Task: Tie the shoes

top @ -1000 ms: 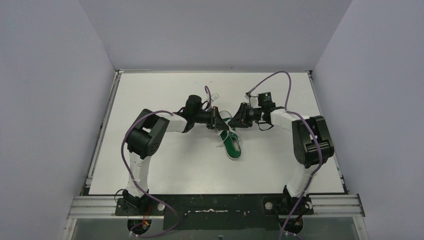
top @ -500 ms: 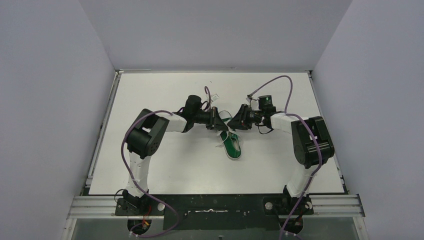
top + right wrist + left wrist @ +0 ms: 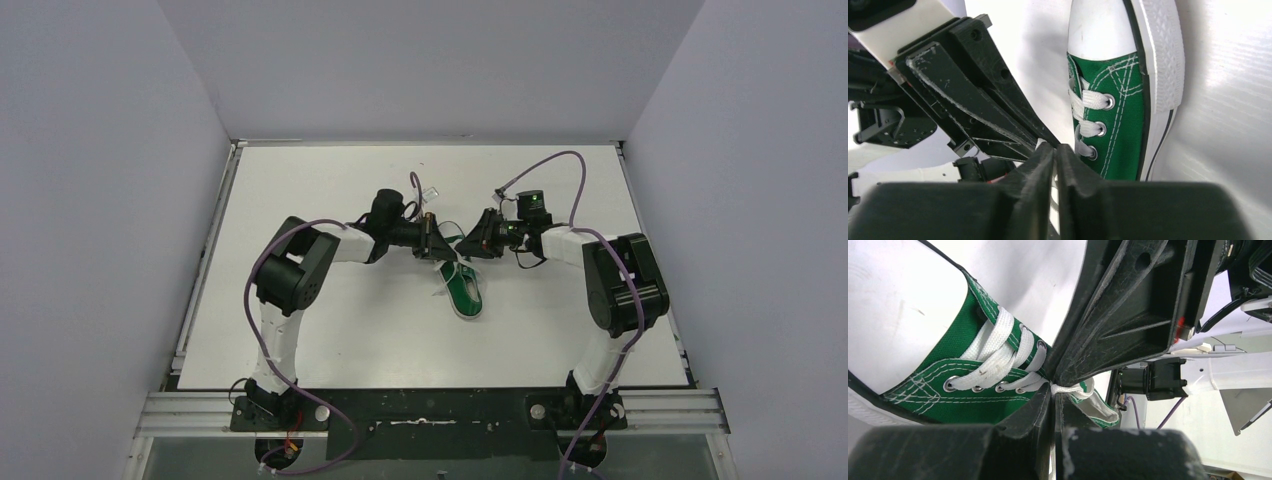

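The green sneaker [image 3: 463, 293] with white sole and toe cap lies mid-table, toe away from the arms' bases. It also shows in the left wrist view [image 3: 943, 375] and the right wrist view [image 3: 1120, 105]. My left gripper [image 3: 437, 246] and right gripper [image 3: 467, 245] meet tip to tip just above its laces. The left gripper [image 3: 1054, 392] is shut on a white lace [image 3: 1070, 389] at the top eyelets. The right gripper [image 3: 1055, 150] is shut on a white lace strand that shows in the thin slit between its fingers. The knot area is hidden by the fingers.
A small clear plastic piece [image 3: 428, 191] lies on the white table [image 3: 330, 330] behind the left arm. Purple cables [image 3: 545, 165] loop over both arms. Grey walls enclose the table on three sides.
The right gripper has stayed close to the left gripper over the shoe's laces. The left arm and shoe have hardly moved.
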`<state>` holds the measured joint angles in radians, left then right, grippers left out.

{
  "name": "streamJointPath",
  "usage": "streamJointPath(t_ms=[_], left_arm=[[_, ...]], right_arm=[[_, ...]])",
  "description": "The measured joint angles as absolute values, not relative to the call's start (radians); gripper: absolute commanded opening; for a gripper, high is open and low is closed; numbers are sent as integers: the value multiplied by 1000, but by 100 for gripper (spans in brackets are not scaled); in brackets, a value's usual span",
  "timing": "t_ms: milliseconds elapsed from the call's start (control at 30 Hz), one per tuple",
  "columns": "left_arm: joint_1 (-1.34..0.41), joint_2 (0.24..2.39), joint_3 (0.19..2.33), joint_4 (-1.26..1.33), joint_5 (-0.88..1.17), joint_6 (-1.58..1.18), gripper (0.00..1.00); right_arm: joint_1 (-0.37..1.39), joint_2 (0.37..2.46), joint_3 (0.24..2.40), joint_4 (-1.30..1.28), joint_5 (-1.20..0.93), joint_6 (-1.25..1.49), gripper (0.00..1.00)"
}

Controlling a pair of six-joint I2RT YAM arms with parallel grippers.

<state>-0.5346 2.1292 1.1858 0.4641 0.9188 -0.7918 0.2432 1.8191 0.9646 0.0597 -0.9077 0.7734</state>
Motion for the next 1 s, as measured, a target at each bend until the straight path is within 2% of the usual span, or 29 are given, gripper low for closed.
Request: streamJointPath(t_ms=[233,300,400,433,533,600,667,833,1000], left_arm=[[-535,2131,1190,470,914,-800,0],[-535,2131,1190,471,910,-800,4],[-535,2131,1189,470,904,-794,15],[-535,2130,1188,467,902,-788,15],[-532,2128,1180,461,896,-774,7],[-529,2119,1161,456,892,-764,6],[-528,2117,1154,448,888,-757,5],[-529,2117,1155,455,878,-766,4],[-529,2117,1158,456,870,-773,2]], right_arm=[[247,1775,964,34,-876,747,0],[253,1750,965,5,-859,719,0],[257,1713,973,-51,-815,664,0],[258,1705,978,-67,-801,645,0],[257,1690,988,-91,-769,608,0],[255,1691,999,-105,-762,593,1],[252,1691,1009,-130,-754,587,11],[243,1713,1037,-160,-761,586,22],[243,1775,1074,-184,-789,566,25]])
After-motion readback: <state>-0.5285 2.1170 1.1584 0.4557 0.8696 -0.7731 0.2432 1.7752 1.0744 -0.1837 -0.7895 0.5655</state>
